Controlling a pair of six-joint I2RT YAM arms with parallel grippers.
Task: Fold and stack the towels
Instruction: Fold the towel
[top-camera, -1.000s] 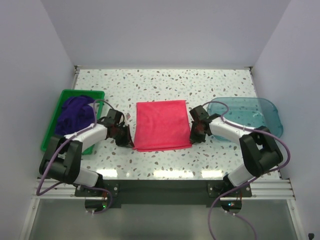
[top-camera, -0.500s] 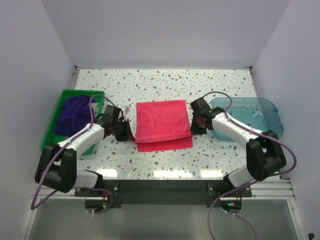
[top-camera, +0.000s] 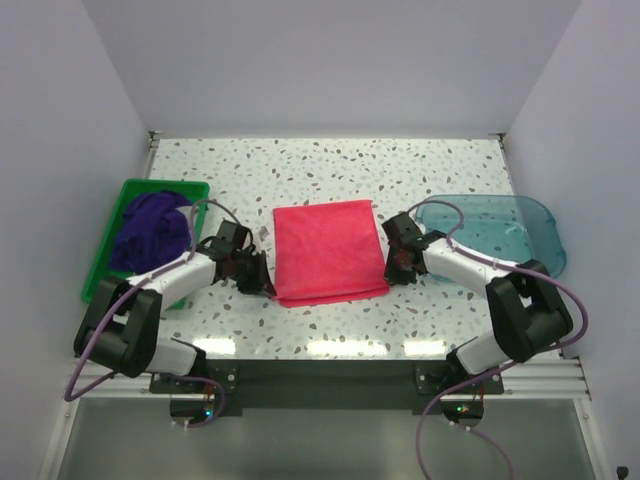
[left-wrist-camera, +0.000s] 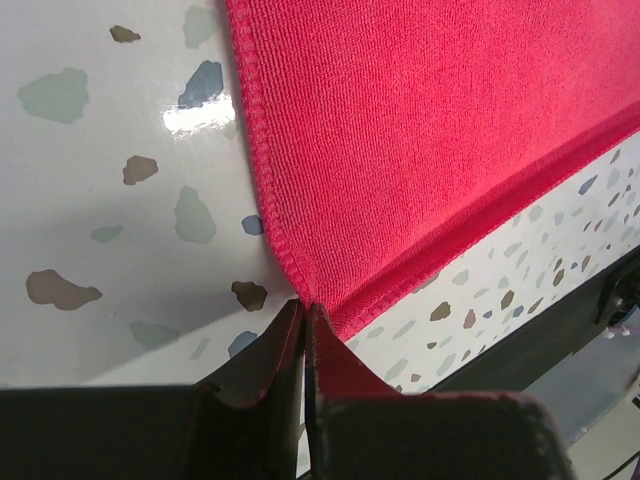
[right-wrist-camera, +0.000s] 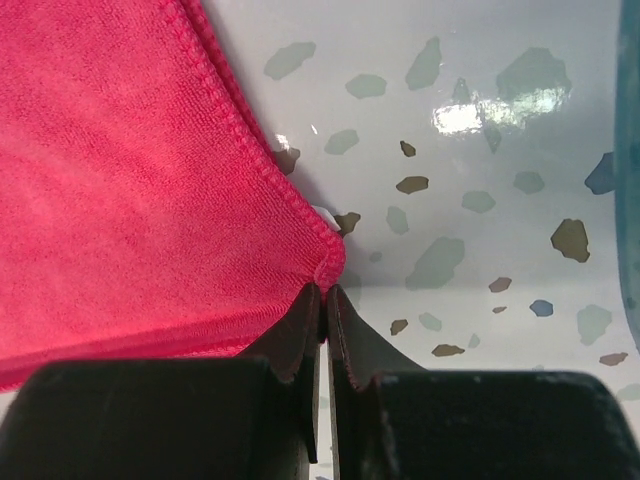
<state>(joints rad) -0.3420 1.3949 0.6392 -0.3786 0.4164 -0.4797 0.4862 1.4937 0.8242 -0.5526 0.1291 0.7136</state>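
My left gripper (left-wrist-camera: 303, 310) and right gripper (right-wrist-camera: 323, 292) are each clamped tight on a near corner of the hot pink towel (top-camera: 328, 250). To fold cleanly, I should lay both corners down along its near edge and let go. Left of the towel, the green bin (top-camera: 165, 184) holds purple towels (top-camera: 150, 228); right, a teal tray (top-camera: 540, 215). Beneath it is the speckled table (top-camera: 330, 165), with white walls (top-camera: 330, 60) around.

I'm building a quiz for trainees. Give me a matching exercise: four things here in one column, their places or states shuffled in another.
1. pink towel
2. purple towel
3. teal tray
4. left gripper

A. on the right of the table
B. shut on a towel corner
C. heaped in the green bin
D. spread in the middle

Pairs: 1-D, 2-C, 3-A, 4-B
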